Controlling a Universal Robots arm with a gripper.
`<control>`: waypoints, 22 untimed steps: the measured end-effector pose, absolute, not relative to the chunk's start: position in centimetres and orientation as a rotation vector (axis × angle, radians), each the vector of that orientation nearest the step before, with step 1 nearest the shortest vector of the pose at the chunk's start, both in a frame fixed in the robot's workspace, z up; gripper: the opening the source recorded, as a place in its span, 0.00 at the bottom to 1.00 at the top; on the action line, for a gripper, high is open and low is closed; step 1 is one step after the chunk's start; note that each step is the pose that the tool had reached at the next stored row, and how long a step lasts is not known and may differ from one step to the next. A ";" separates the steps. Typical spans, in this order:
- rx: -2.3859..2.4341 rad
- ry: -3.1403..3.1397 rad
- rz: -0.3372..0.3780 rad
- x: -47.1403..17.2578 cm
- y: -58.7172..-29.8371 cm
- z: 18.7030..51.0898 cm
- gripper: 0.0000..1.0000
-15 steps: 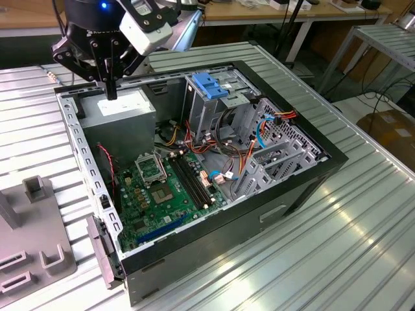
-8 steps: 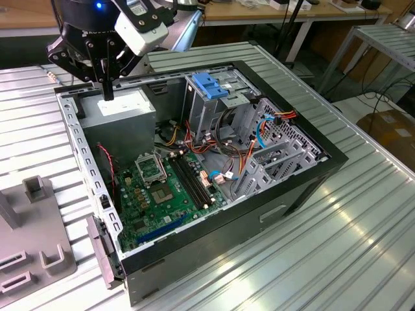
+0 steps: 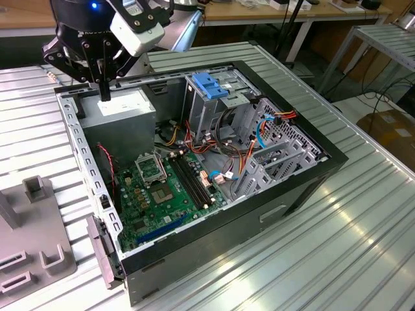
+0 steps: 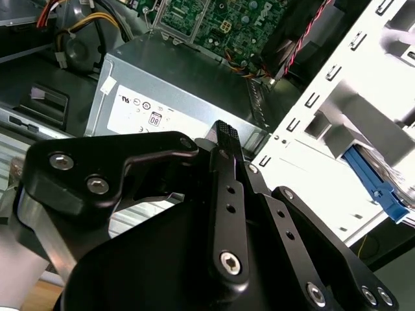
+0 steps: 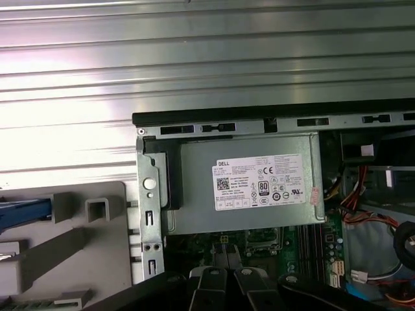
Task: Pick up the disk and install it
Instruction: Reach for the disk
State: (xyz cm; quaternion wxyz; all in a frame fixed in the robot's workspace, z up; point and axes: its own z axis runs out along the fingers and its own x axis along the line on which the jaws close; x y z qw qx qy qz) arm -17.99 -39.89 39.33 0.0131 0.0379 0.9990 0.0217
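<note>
The gripper (image 3: 104,91), fingers pressed together and empty, is hovering over the power supply (image 3: 123,111) at the open case's (image 3: 84,159) 11 o'clock in the exterior view. The disk (image 5: 23,214) is lying in the grey holder (image 3: 39,249) at 8 o'clock. Likely best: spreading wide, squaring to its blue rails.

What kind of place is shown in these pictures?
Probably a robotics lab or workshop: an open computer case sits on a ribbed metal table, a robot gripper hangs over it, and wooden workbenches stand behind.
</note>
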 end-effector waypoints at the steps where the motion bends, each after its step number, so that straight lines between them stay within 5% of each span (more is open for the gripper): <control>1: 0.118 3.112 0.068 -18.2 -39.9 39.3 0.10; 22: 0.118 3.112 0.068 -20.2 -39.9 39.3 0.10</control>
